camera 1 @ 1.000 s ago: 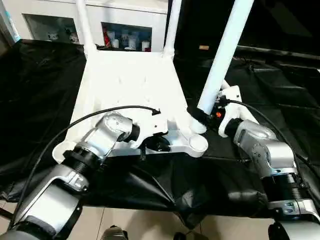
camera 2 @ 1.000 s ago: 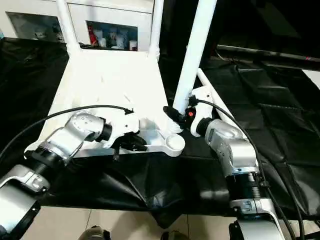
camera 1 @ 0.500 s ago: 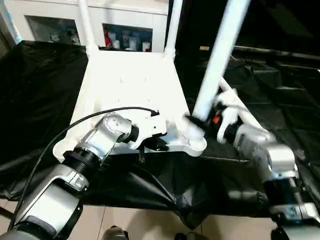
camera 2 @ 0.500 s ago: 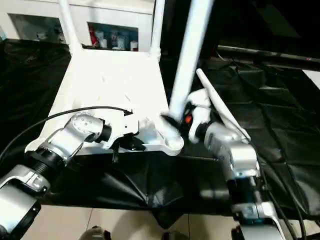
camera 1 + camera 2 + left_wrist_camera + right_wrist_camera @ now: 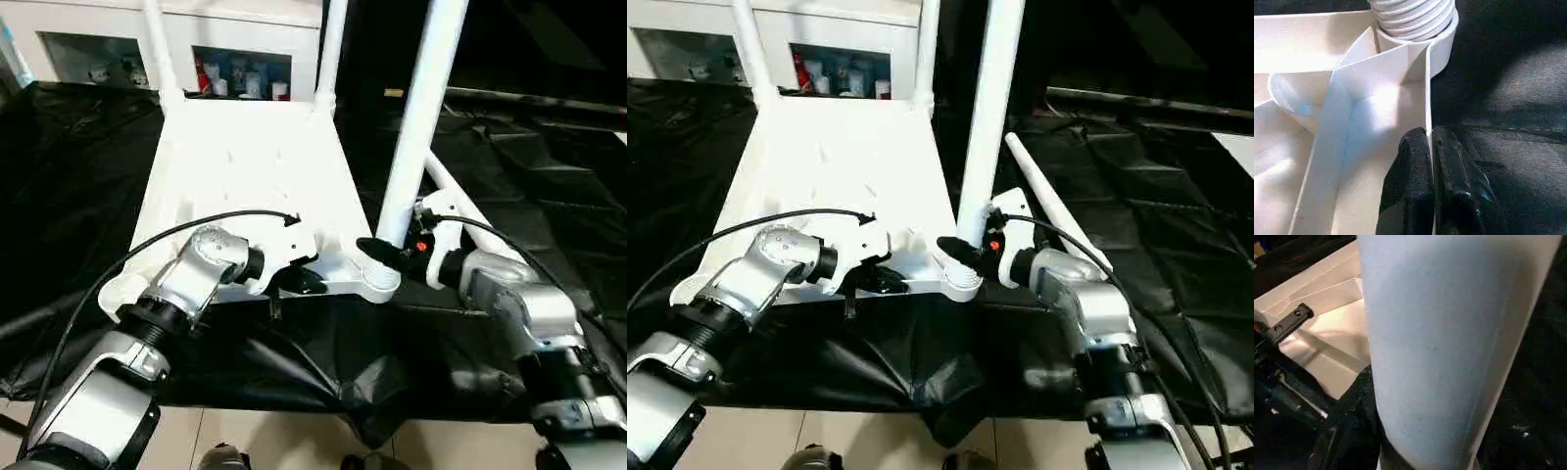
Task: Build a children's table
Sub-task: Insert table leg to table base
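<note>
Where the work took place, a black sheet [image 5: 78, 196] covered a low surface, creased and hanging over the near edge above a pale tiled floor [image 5: 255, 441]. Behind it stood a white cabinet [image 5: 245, 39] with open shelves of small, colourful items too blurred to identify.

On the sheet lay the white tabletop [image 5: 245, 166], upside down, its ribbed underside facing up. Two legs [image 5: 331, 49] stood upright in its far corner sockets, their tops cut off by the frame. A third leg [image 5: 416, 127] stood in the near corner socket on the robot's right, also cut off above. A fourth leg [image 5: 1053, 211] lay loose on the sheet just beside the tabletop on that same side, its near end hidden behind the right arm.

The left gripper [image 5: 299, 282] was pinched together on the tabletop's near edge; in the left wrist view its two black fingers [image 5: 1415, 186] pressed either side of the thin rim wall, close to the ridged corner socket [image 5: 1413, 19]. The right gripper [image 5: 387, 253] was clamped around the base of the upright third leg just above the socket, its fingers set apart by the tube's width. In the right wrist view the leg sat so close that it hid most of the gripper, with only a dark finger visible beside it.

A black cable [image 5: 176, 230] arched over the left forearm.
</note>
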{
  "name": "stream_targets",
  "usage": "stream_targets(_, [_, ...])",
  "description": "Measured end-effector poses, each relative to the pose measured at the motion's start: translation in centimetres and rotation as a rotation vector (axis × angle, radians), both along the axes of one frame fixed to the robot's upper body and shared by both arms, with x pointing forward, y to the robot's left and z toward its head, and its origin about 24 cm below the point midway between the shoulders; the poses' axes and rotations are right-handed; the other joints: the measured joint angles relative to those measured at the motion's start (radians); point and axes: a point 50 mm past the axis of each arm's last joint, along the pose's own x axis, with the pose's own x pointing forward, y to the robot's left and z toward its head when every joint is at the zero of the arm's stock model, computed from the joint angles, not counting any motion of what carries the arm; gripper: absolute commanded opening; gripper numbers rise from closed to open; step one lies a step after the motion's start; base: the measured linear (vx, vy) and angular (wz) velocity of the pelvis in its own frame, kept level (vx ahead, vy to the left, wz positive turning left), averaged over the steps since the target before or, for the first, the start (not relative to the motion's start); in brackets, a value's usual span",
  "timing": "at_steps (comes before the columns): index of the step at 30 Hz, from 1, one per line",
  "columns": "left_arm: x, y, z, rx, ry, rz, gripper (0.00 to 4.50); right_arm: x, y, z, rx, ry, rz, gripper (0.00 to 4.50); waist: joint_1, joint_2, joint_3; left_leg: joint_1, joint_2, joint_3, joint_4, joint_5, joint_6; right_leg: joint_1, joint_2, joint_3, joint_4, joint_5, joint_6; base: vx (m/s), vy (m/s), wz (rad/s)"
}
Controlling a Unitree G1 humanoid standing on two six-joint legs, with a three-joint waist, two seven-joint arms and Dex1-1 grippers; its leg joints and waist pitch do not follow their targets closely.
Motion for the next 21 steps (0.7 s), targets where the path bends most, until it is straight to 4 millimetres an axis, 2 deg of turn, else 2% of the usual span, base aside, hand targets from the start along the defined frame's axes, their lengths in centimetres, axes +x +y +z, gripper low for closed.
stream_targets(6, [0.0,0.2,0.0,0.006,-0.011,0.006,0.00,0.3,0.1,-0.3,0.015,0.002,0.011,1.94,-0.010,-0.001,-0.001,0.000,0.000,0.000,0.000,0.000,0.000,0.000,0.000,0.000,0.000,0.000,0.000,0.000,0.000,0.00])
stream_targets(13, [0.0,0.2,-0.1,0.008,-0.014,0.008,0.00,0.3,0.0,-0.6,0.033,-0.001,0.013,1.94,-0.011,-0.002,-0.001,0.000,0.000,0.000,0.000,0.000,0.000,0.000,0.000,0.000,-0.001,0.000,0.000,0.000,0.000,0.00])
stream_targets(21, [-0.1,0.3,-0.1,0.009,-0.011,0.008,0.00,-0.5,-0.5,-2.1,0.194,-0.014,-0.082,1.93,-0.012,0.002,-0.005,0.000,0.000,0.000,0.000,0.000,0.000,0.001,0.000,0.000,-0.001,0.000,0.000,0.000,0.000,0.00])
